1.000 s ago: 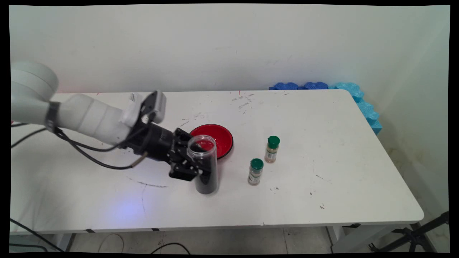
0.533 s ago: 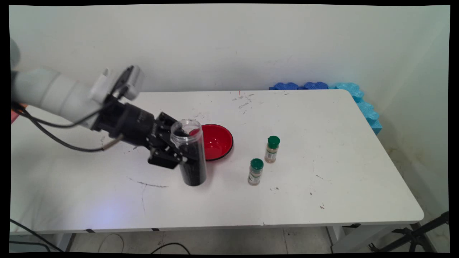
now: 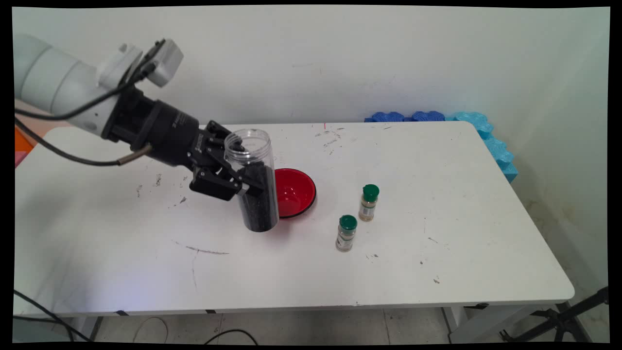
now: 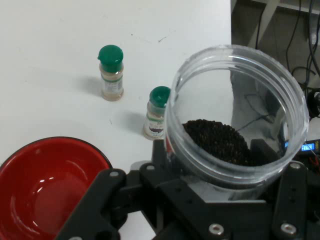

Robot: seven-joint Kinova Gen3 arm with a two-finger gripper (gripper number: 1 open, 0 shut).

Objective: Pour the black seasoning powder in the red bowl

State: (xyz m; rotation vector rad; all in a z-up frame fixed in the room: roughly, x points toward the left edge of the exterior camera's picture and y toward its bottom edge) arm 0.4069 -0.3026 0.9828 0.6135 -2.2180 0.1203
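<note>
Where the white table spreads across the main view, most of its surface is seen bare, marked only by scuffs; wide open room is left on the near side and on the right half, and a narrower strip along the far edge under the wall; the far right corner is bordered by blue foam blocks. From the upper left the arm is brought in above the table's left part, well inside every edge; the gripper is closed round the middle of a clear jar, gripped from its left side. The jar is shown lidless, nearly upright with a slight lean, and is judged to be held clear of the surface; dark grains are seen filling its lower part, none spilled. A red bowl is set just right of the jar, its left rim overlapped by the jar in the main view; in the hand view it is seen empty. Two green-capped spice bottles are stood upright right of the bowl, apart from it and from each other: the far bottle and the near bottle; both are capped and untouched.
</note>
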